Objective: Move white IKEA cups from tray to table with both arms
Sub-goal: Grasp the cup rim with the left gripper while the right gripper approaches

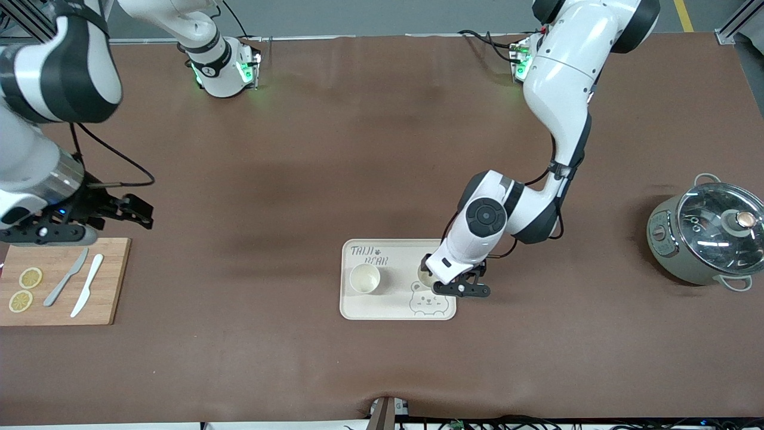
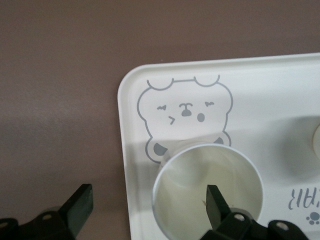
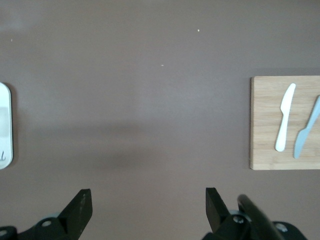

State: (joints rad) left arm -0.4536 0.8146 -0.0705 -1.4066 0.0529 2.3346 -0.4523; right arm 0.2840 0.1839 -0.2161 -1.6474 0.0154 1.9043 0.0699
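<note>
Under the black left claw (image 1: 461, 285) lies a cream rectangular plastic tray (image 1: 358, 307) printed with a grey outline bear (image 1: 428, 300) and grey lettering. The two small cream-white round cups (image 1: 364, 278) (image 2: 207, 192) on it are plain. The worktop (image 1: 358, 149) is matte brown. Just below the black right claw (image 1: 122, 210) sits a pale wooden chopping board (image 1: 110, 286) bearing a white plastic knife (image 1: 87, 293), a grey knife (image 1: 65, 277) and yellow lemon slices (image 1: 30, 278). Toward the left arm's end stands a grey-green pot with a clear glass lid (image 1: 707, 237).
</note>
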